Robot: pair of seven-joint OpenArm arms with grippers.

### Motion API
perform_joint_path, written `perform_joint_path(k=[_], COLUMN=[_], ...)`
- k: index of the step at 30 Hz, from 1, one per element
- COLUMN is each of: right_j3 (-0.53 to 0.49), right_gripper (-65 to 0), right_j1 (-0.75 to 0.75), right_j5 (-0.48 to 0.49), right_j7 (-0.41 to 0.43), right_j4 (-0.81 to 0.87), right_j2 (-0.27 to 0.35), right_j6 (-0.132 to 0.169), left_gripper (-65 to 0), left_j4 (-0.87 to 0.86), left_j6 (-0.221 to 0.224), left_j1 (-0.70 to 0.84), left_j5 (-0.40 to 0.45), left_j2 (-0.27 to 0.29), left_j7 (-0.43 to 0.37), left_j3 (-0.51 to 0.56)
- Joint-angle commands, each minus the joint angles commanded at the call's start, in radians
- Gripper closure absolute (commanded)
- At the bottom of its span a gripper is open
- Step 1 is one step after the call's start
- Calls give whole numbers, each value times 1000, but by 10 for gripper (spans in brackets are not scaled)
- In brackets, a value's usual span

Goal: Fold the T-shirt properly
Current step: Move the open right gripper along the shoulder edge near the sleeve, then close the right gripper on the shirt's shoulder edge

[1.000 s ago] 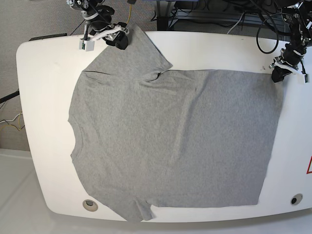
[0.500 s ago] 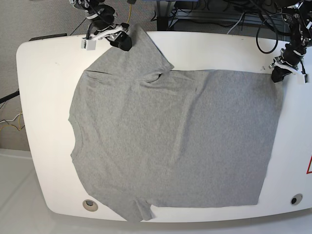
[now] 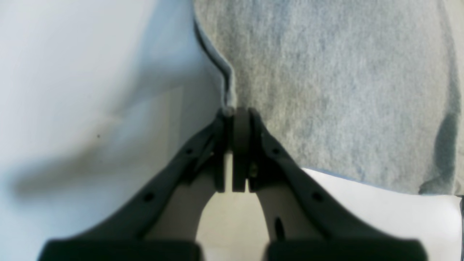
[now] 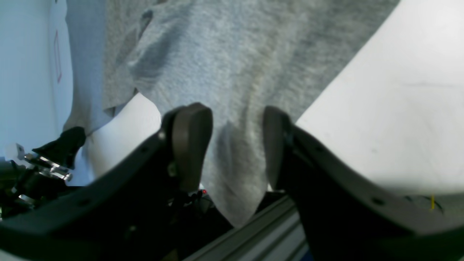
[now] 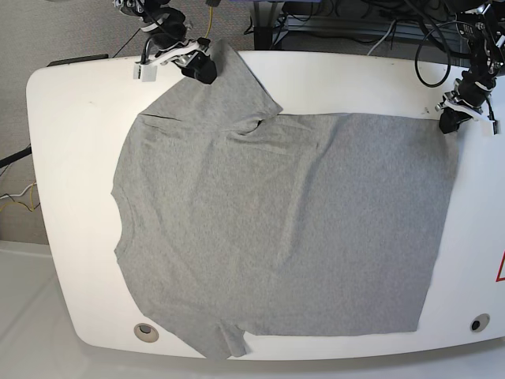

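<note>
The grey T-shirt [image 5: 276, 221] lies spread flat on the white table [image 5: 71, 158], plain side up, neck to the left and hem to the right. My right gripper [image 5: 201, 69] is at the far sleeve. In the right wrist view it [image 4: 233, 123] stands open, with sleeve cloth [image 4: 235, 54] running between and below its fingers [image 4: 192, 137]. My left gripper [image 5: 448, 122] is at the hem's far right corner. Its wrist view shows it [image 3: 235, 112] shut, pinching the edge of the shirt [image 3: 326, 90].
The far sleeve reaches over the table's back edge, above a metal rail [image 4: 253, 235]. Round recesses sit at the front left [image 5: 145, 332] and front right [image 5: 479, 323]. A red triangle mark [image 5: 500, 268] is at the right edge. Cables [image 5: 426, 63] hang behind the table.
My right gripper has shifted slightly to the right at the far sleeve. The left gripper and most of the shirt have stayed where they were.
</note>
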Motion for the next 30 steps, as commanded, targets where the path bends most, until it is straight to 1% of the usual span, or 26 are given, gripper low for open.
perform_joint_path(k=[7,13,19,21,29,30], right_j3=[-4,11,18,7,5,7], right_gripper=[-271,-272,-273,-272,-272,-277], right_j1=[0,9,16,15,18,16], right_j5=[-13,-29,-22,-17,-6,7], right_j7=[7,3,-2,-2,4,5], right_j4=[-12,3,0,-1,15,28], right_j2=[-4,-28,-48,-55,-49,-47], right_j6=[-11,-7,-1,10,16,24], left_gripper=[0,0,0,0,0,0], left_j4=[0,-1,2,0,0,2], left_j6=[-1,-3,-2,-2,-1,0], left_j1=[0,-2,-2,-12,-17,-18], left_j5=[0,0,0,1,3,3], left_j2=[0,1,1,-2,-1,-1], left_j7=[0,1,3,8,11,12], left_j3=[-1,3,5,6,12,12])
